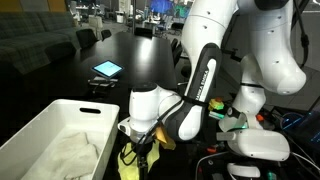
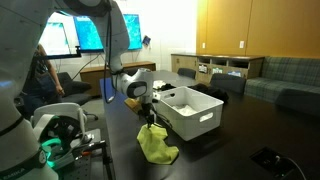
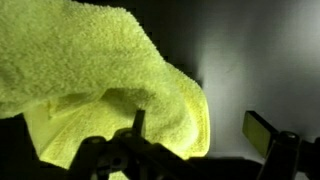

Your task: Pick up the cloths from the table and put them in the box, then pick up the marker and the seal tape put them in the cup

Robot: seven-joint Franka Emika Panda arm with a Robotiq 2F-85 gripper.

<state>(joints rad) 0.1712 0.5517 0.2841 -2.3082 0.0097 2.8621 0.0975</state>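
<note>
A bright yellow cloth [image 3: 90,70] lies bunched on the dark table, seen in both exterior views [image 1: 130,167] [image 2: 158,146]. My gripper [image 3: 200,125] is down on it with jaws open. One finger [image 3: 138,121] is over the cloth's edge, and the other finger [image 3: 262,130] stands over bare table. Nothing is gripped. In the exterior views the gripper [image 1: 137,138] [image 2: 148,112] sits beside the white box [image 1: 40,125] [image 2: 195,124]. An off-white cloth [image 1: 75,150] lies inside the box. The marker, seal tape and cup are out of view.
A tablet [image 1: 105,69] lies farther back on the dark table. The robot's white base with cables [image 1: 255,145] stands well away from the gripper. Chairs and a sofa [image 2: 285,75] ring the table.
</note>
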